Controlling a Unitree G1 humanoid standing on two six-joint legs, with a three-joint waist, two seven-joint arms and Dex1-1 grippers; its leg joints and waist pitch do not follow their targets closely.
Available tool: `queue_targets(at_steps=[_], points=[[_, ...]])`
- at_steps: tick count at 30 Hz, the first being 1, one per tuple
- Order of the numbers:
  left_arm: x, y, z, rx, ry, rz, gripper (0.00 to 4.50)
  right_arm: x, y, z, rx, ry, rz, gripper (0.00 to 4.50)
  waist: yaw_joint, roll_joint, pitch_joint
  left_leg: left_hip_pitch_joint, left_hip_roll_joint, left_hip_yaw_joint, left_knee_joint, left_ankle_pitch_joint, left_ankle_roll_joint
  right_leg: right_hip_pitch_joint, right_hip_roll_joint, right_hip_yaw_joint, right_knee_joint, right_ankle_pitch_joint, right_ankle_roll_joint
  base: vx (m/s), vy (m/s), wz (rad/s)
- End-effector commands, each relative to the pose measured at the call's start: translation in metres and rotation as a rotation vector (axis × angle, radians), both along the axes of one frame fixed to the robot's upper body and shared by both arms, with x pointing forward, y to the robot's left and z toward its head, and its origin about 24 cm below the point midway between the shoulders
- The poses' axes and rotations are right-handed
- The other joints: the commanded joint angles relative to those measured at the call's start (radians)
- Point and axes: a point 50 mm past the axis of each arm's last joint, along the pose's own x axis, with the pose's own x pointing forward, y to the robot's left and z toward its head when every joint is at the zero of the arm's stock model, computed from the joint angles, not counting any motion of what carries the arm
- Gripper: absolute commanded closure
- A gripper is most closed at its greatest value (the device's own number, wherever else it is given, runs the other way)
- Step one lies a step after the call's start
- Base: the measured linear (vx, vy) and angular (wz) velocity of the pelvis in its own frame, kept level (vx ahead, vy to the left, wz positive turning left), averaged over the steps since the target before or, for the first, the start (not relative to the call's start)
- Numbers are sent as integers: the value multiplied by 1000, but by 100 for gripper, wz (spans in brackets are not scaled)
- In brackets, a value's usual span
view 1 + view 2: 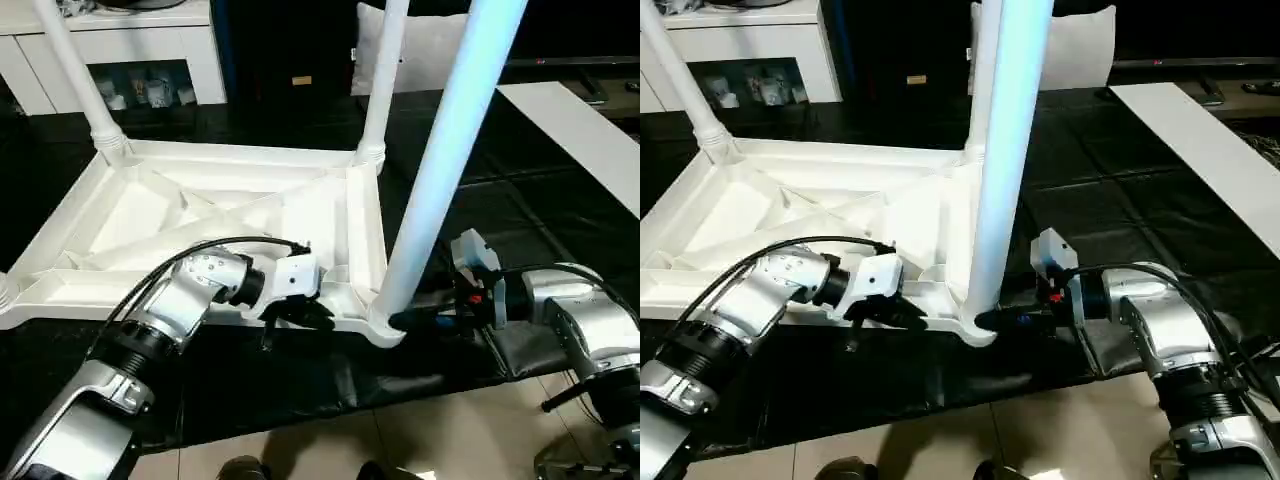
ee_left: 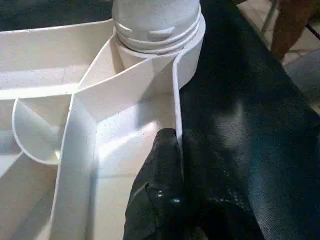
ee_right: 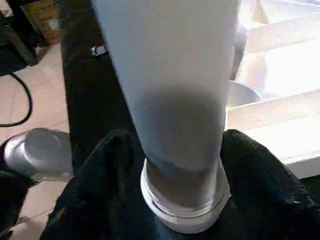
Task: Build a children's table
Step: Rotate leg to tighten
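I see no legible text, labels, nos. or brand marks on any surface; nothing readable from my cams.

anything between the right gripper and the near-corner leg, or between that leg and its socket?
Nothing visible. The right gripper has a black finger on each side of the leg, just above its collar, and the leg's base already sits in the corner socket of the upturned top. The left gripper pinches the top's near rim.

A black-covered work table (image 1: 560, 230) stands on a tiled floor (image 1: 450, 440), a white cabinet (image 1: 120, 50) behind.
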Motion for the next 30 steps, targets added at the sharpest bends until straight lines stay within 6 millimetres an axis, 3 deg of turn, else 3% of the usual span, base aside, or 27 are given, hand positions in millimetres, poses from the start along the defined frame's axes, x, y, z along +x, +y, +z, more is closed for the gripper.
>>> queue_targets(at_steps=[1, 8, 17, 20, 22, 25, 26, 27, 29, 30], points=[[-3, -5, 0, 32, -1, -74, 450, -1, 2, 4, 2, 0, 37, 186, -2, -9, -82, 1, 36, -7, -65, -139, 85, 70, -75, 75, -74, -382, -48, 0, 0, 0], [-2, -3, 0, 33, 1, -73, 450, -3, 2, 2, 6, 19, 57, 250, -1, -7, -83, 2, 34, -7, -64, -144, 75, 69, -75, 72, -78, -408, -30, 0, 0, 0], [-1, -3, -1, 13, 20, -36, 450, -10, 5, -4, 19, 62, 75, 256, 2, -6, -87, 0, 35, -7, -63, -132, 76, 71, -75, 74, -74, -382, -37, 0, 0, 0], [5, -9, 2, -28, 25, 74, 450, -7, 14, -6, 71, 88, -37, 257, 4, -4, -88, 3, 38, -7, -64, -129, 74, 71, -75, 74, -75, -380, -42, 0, 0, 0], [6, -10, 3, -39, 22, 103, 450, -5, 16, -7, 77, 95, -79, 257, 4, -5, -84, 4, 31, -7, -64, -153, 60, 72, -75, 66, -87, -437, -20, 0, 0, 0], [11, -18, 7, -94, 22, 202, 450, 7, 28, -11, 82, 73, -269, 257, -4, 0, -79, 10, 25, -7, -62, -178, 39, 65, -73, 56, -103, -512, 11, 0, 0, 0], [12, -20, 8, -106, 23, 222, 450, 10, 30, -12, 89, 74, -311, 257, -11, -1, -78, 13, 19, -7, -58, -194, 25, 65, -72, 43, -114, -553, 36, 0, 0, 0], [16, -29, 11, -147, 30, 310, 450, 22, 39, -14, 110, 87, -475, 257, -28, 1, -78, 8, 20, -12, -55, -217, 16, 69, -69, 27, -122, -576, 71, 0, 0, 0], [18, -33, 12, -158, 32, 349, 450, 26, 44, -15, 113, 101, -535, 257, -46, 5, -79, 6, 27, -19, -53, -244, 9, 75, -70, 15, -129, -579, 86, 0, 0, 0], [22, -41, 13, -180, 38, 430, 450, 34, 53, -18, 106, 115, -641, 257, -64, 15, -81, 2, 45, -30, -60, -286, 11, 87, -70, 9, -127, -558, 93, 0, 0, 0]])
